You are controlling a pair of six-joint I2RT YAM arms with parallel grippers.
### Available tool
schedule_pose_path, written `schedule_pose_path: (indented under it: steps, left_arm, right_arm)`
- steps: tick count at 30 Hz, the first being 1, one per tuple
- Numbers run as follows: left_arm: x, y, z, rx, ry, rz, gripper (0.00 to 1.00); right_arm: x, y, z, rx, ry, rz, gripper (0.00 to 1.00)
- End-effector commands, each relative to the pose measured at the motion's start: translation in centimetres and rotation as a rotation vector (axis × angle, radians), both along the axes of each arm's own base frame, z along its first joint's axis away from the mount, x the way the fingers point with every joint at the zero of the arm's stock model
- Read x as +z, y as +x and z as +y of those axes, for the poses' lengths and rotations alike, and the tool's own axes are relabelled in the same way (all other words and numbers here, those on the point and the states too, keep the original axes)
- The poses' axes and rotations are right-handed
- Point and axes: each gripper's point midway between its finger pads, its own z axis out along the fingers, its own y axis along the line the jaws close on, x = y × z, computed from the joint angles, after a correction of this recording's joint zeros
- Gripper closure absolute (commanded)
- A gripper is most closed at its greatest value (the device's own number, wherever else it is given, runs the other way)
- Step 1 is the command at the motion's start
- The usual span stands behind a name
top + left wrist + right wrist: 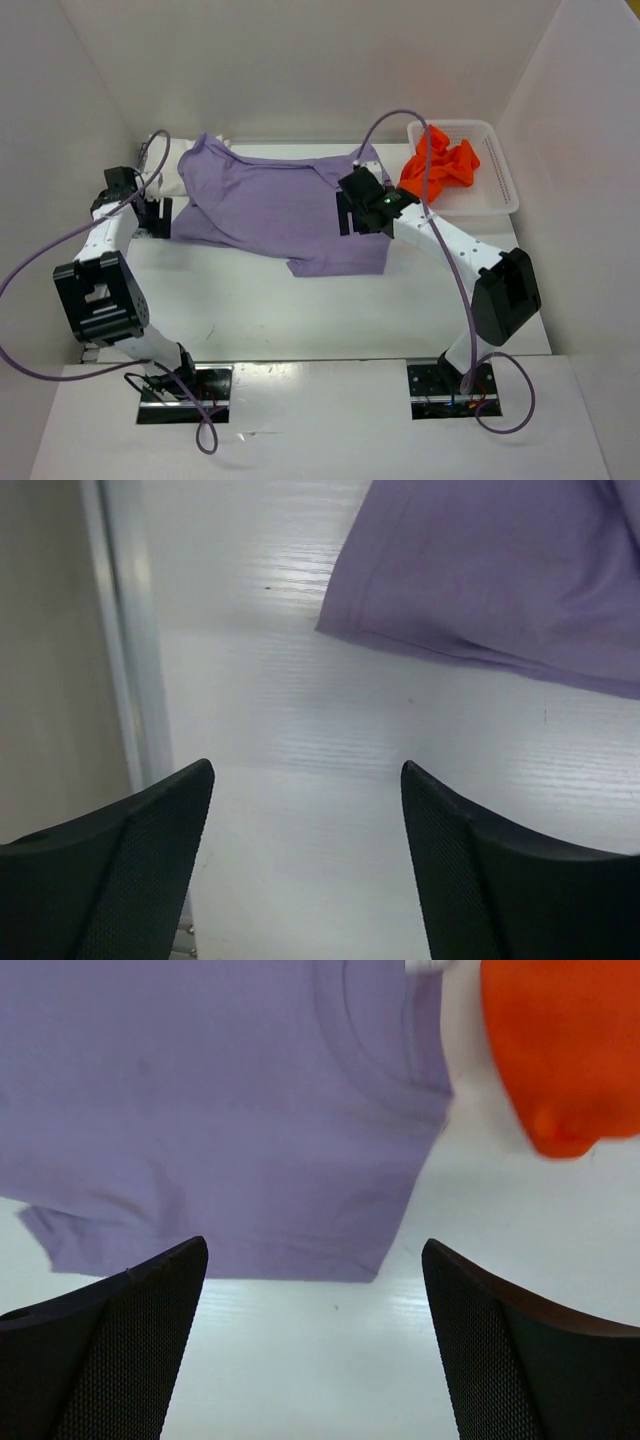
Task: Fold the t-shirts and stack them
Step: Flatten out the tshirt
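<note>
The lavender t-shirt [280,210] is lying spread across the tabletop [250,310], reaching from one hand to the other, probably so it can be smoothed for folding. It is looking rumpled rather than square, so the fold seems not yet begun.

The left hand [150,215] is hovering with its fingers standing wide apart and gripping nothing. In its wrist view the shirt's edge [500,570] is lying ahead and to the right of the hand [305,770], clear of both fingers.

The right hand [350,215] is likewise gaping wide and carrying nothing. The cloth [200,1100] is lying just ahead of the hand [315,1245], with bare tabletop between its fingers.

The orange t-shirt [440,165] is bunching half in the basket [505,195], ahead-right of that hand [560,1050], presumably waiting its turn. The white t-shirt [178,160] is showing beyond the left hand, partly under the lavender one.
</note>
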Motion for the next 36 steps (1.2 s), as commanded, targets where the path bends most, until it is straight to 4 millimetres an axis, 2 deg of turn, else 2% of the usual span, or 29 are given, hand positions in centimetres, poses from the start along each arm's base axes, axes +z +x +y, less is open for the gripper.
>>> schedule_pose_path:
  steps: [1, 2, 4, 6, 8, 9, 10, 11, 13, 17, 18, 20, 21, 23, 24, 26, 27, 28, 29, 30, 32, 33, 34, 35, 36]
  left_arm:
    - [-1.7, 2.7, -0.1, -0.002, -0.049, -0.053, 0.17]
    - [-1.9, 3.5, -0.1, 0.004, -0.063, -0.067, 0.12]
    - [-3.3, 4.4, 0.2, 0.013, -0.075, -0.053, 0.12]
    - [-4.3, 5.2, 0.2, 0.026, -0.098, -0.046, 0.11]
    - [-4.8, 5.8, 0.2, 0.021, -0.106, -0.047, 0.1]
    - [-4.9, 6.3, 0.4, 0.02, -0.103, -0.054, 0.1]
    - [-6.1, 6.3, 0.8, 0.042, -0.101, -0.023, 0.1]
    - [-6.6, 6.4, 1.0, 0.047, -0.096, -0.012, 0.1]
    - [-7.9, 6.7, 1.2, 0.054, -0.097, 0.016, 0.12]
    - [-8.4, 7.7, 1.8, 0.067, -0.092, 0.011, 0.31]
    - [-8.8, 7.9, 1.8, 0.067, -0.094, 0.019, 0.42]
    - [-9.1, 7.9, 1.9, 0.059, -0.092, 0.032, 0.56]
    - [-9.1, 7.9, 1.9, 0.059, -0.092, 0.032, 0.75]
    - [-9.3, 7.3, 1.5, 0.046, -0.099, 0.04, 0.92]
    - [-9.1, 6.7, 1.1, 0.041, -0.107, 0.04, 0.98]
    - [-8.6, 6.3, 0.8, 0.023, -0.11, 0.033, 1.0]
    - [-7.5, 6.1, 0.6, 0.002, -0.105, 0.017, 1.0]
    - [-7.8, 5.0, 0.2, 0.003, -0.112, 0.038, 1.0]
    - [-6.2, 4.8, 0.2, -0.012, -0.092, 0.008, 1.0]
    - [-5.8, 4.2, -0.2, -0.034, -0.092, 0.01, 1.0]
    - [-4.3, 3.0, -0.7, -0.057, -0.08, -0.014, 1.0]
    - [-3.9, 2.2, -0.9, -0.07, -0.075, -0.003, 1.0]
    - [-2.4, 2.0, -1.0, -0.071, -0.065, -0.029, 1.0]
    - [-2.1, 1.3, -1.2, -0.081, -0.063, -0.014, 1.0]
    - [-1.5, 0.9, -1.3, -0.095, -0.053, -0.013, 1.0]
  right_arm:
    - [-1.8, -0.4, 0.5, -0.082, 0.128, 0.009, 0.08]
    - [-3.2, -0.7, 0.3, -0.092, 0.112, 0.039, 0.08]
    - [-4.9, -1.1, -0.3, -0.127, 0.117, 0.072, 0.06]
    - [-5.7, -0.8, -1.5, -0.167, 0.124, 0.086, 0.06]
    - [-6.0, -0.7, -1.8, -0.182, 0.149, 0.097, 0.06]
    - [-7.2, -0.9, -2.3, -0.198, 0.147, 0.12, 0.06]
    - [-7.1, -0.4, -2.7, -0.211, 0.168, 0.119, 0.06]
    - [-8.2, -0.7, -3.1, -0.218, 0.162, 0.151, 0.06]
    - [-9.1, -0.2, -3.8, -0.249, 0.187, 0.169, 0.06]
    - [-11.1, -0.4, -4.6, -0.272, 0.164, 0.219, 0.06]
    - [-11.4, -0.5, -4.6, -0.273, 0.159, 0.227, 0.06]
    - [-12.6, -0.7, -5.2, -0.296, 0.144, 0.259, 0.05]
    - [-13.5, -1.0, -4.8, -0.295, 0.156, 0.291, 0.05]
    - [-14.6, -1.6, -4.9, -0.304, 0.168, 0.323, 0.05]
    - [-14.9, -1.8, -4.5, -0.292, 0.187, 0.337, 0.05]
    - [-15.8, -2.3, -4.2, -0.294, 0.203, 0.359, 0.06]
    - [-15.8, -2.5, -3.9, -0.285, 0.217, 0.37, 0.11]
    - [-16.5, -3.0, -4.0, -0.284, 0.212, 0.395, 0.15]
    - [-16.5, -2.9, -3.7, -0.279, 0.223, 0.392, 0.22]
    - [-16.4, -3.0, -3.5, -0.271, 0.235, 0.401, 0.36]
    - [-17.0, -3.8, -3.3, -0.26, 0.249, 0.429, 0.58]
    - [-16.6, -3.8, -2.9, -0.249, 0.268, 0.429, 0.71]
    - [-16.2, -3.7, -2.9, -0.246, 0.275, 0.418, 0.94]
    - [-14.8, -4.0, -2.8, -0.229, 0.287, 0.407, 1.0]
    - [-13.9, -4.3, -2.8, -0.223, 0.283, 0.397, 1.0]
